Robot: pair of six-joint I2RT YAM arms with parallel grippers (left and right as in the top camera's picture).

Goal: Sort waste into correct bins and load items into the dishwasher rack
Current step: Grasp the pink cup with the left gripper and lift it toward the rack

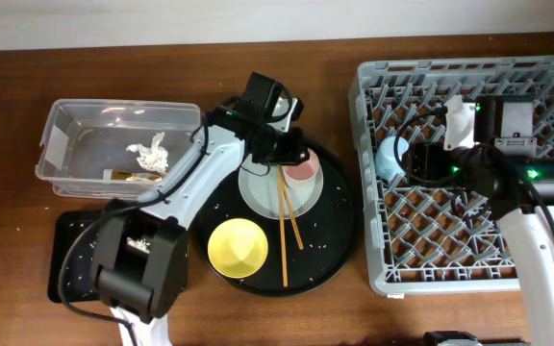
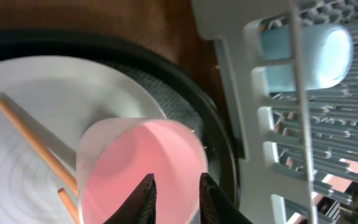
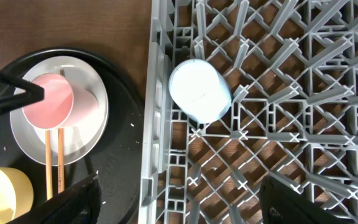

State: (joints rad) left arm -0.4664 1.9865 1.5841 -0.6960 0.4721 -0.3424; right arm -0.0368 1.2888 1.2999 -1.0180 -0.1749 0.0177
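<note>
My left gripper (image 2: 176,194) is closing on the wall of the pink cup (image 2: 142,162), one finger inside it and one outside, over the pale plate (image 1: 267,192) on the round black tray (image 1: 339,231). Two wooden chopsticks (image 1: 287,226) lie across the plate. The yellow bowl (image 1: 237,247) sits at the tray's front. The light-blue cup (image 3: 199,90) lies on its side in the grey dishwasher rack (image 1: 469,259), at its left edge. My right gripper (image 3: 185,205) is open and empty above the rack, just beside that cup. The clear tub (image 1: 75,125) holds the white tissue (image 1: 149,154) and the gold-brown wrapper (image 1: 123,175).
The small black tray (image 1: 70,259) lies at the front left, partly hidden by my left arm's base, with pale crumbs (image 1: 138,240) in it. The rack's left wall (image 3: 157,124) stands close to the round tray's rim. Brown table wood shows behind the tub.
</note>
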